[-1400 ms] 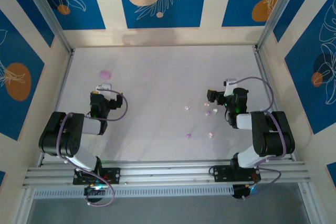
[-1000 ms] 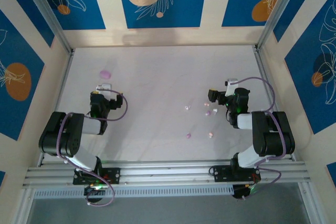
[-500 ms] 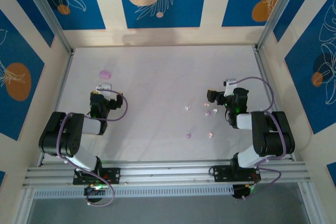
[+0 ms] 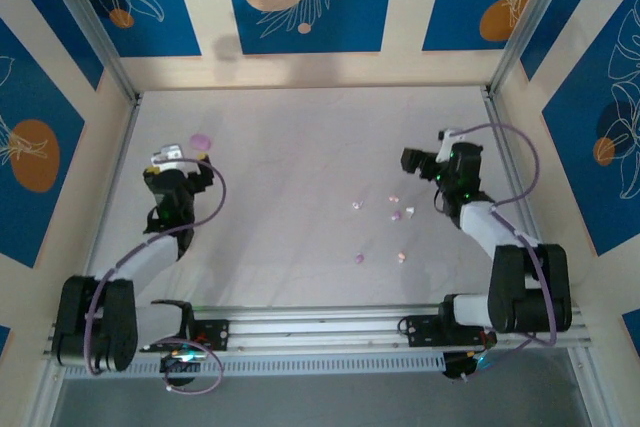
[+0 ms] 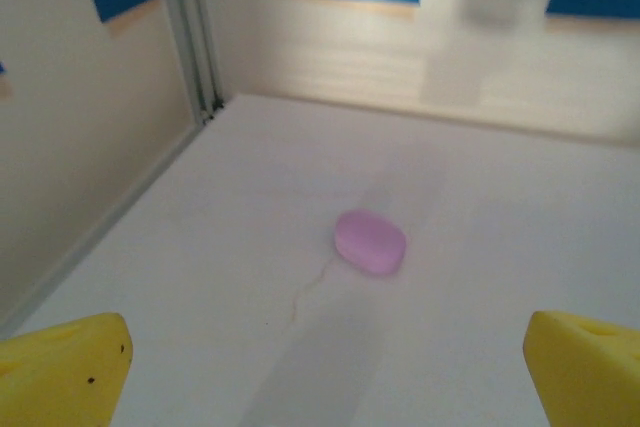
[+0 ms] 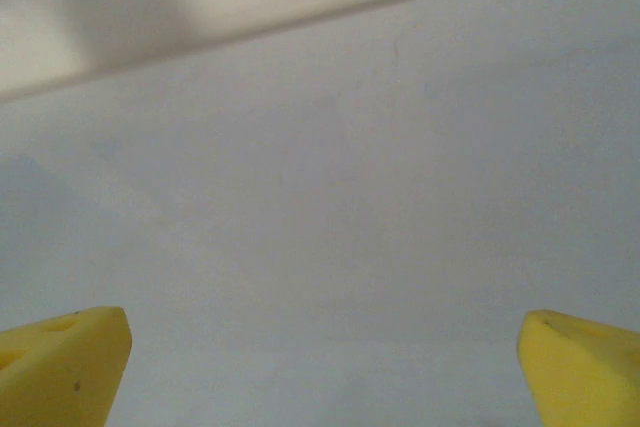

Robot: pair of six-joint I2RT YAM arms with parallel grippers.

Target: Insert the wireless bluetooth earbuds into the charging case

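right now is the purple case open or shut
Shut: the purple case lies flat on the table as one smooth rounded pebble, with no raised lid or hollow showing.

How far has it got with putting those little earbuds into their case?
Nothing looks done yet. The earbuds lie scattered on the table, none in the pink case, which looks shut. In hand: the left tool, open and empty, faces that case; the right tool is open and empty too. Left: opening the case, picking up each bud and seating it.
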